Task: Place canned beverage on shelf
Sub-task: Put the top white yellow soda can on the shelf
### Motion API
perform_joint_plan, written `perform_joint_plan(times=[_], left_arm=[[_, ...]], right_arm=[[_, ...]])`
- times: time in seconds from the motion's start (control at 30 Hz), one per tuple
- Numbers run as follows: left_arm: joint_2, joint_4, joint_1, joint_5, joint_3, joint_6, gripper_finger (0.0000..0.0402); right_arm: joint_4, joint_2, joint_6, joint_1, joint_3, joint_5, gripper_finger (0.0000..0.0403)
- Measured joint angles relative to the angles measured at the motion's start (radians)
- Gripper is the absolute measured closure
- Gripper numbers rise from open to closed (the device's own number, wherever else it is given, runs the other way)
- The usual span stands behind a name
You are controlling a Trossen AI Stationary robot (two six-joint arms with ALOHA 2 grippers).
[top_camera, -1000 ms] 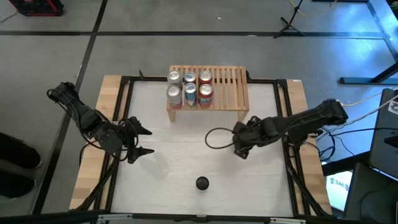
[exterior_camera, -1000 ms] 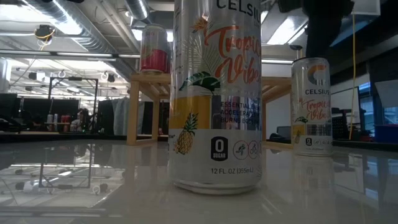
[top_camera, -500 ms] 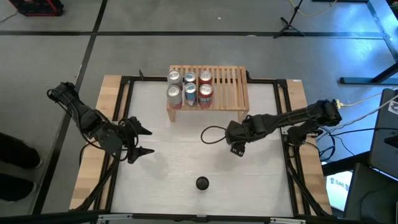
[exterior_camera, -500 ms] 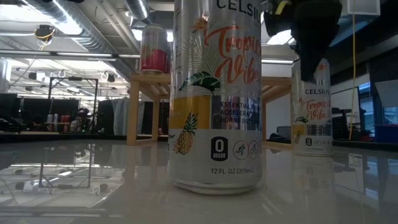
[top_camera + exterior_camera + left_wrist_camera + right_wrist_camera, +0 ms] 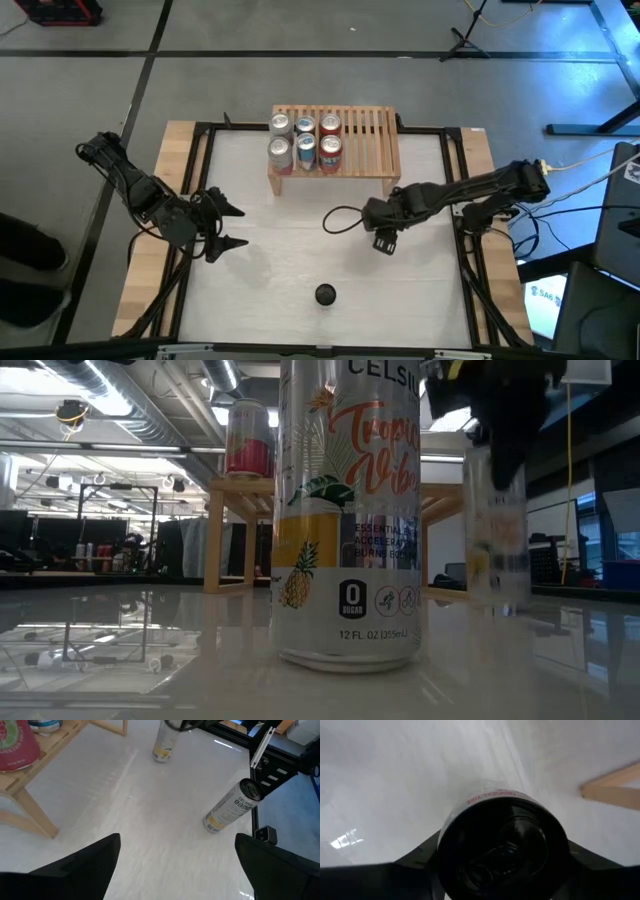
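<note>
A slim white Celsius can (image 5: 495, 530) stands on the white table in front of the light-wood shelf (image 5: 362, 140). My right gripper (image 5: 380, 228) is over it, pointing down, shut on its top. A second white can (image 5: 325, 294) stands upright near the front edge and fills the low view (image 5: 345, 510). Several cans (image 5: 304, 139) stand on the left part of the shelf's slats. My left gripper (image 5: 228, 226) hangs open over the table's left side, touching nothing. My right gripper comes from above, pointing down, with one finger (image 5: 417, 857) on each side of the can's upper wall, just below its black top (image 5: 502, 847). The can stands upright below the fingers, its base (image 5: 161, 757) at the table top.
The shelf's right slats (image 5: 378, 130) are bare. A black cable loop (image 5: 345, 222) hangs from my right arm over the table's middle. A black frame rail (image 5: 470, 260) runs along the table's sides.
My right gripper has come down over the far can's top. The can, sharp in the low view before, now shows blurred under the gripper.
</note>
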Motion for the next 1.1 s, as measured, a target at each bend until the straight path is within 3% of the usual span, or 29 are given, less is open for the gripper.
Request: perform_joint_plan(times=[0.27, 0.47, 0.77, 1.0, 1.1], left_arm=[[0.0, 0.0, 0.0, 0.0, 0.0, -0.001, 0.0017], [0.0, 0.0, 0.006, 0.0, 0.0, 0.0, 0.0017], [0.0, -0.001, 0.084, 0.029, 0.002, 0.0, 0.0017], [0.0, -0.003, 0.118, 0.08, 0.002, -0.002, 0.0017], [0.0, -0.003, 0.119, 0.079, 0.002, -0.004, 0.0017]], right_arm=[[-0.132, -0.001, -0.064, 0.001, 0.271, -0.005, 0.0173], [-0.29, 0.01, -0.132, -0.002, 0.543, 0.09, 0.0173], [-0.422, 0.124, -0.279, -0.144, 0.882, 0.161, 0.0173], [-0.416, 0.174, -0.413, -0.298, 0.967, 0.112, 0.0173], [-0.417, 0.173, -0.473, -0.361, 0.965, 0.174, 0.0173]])
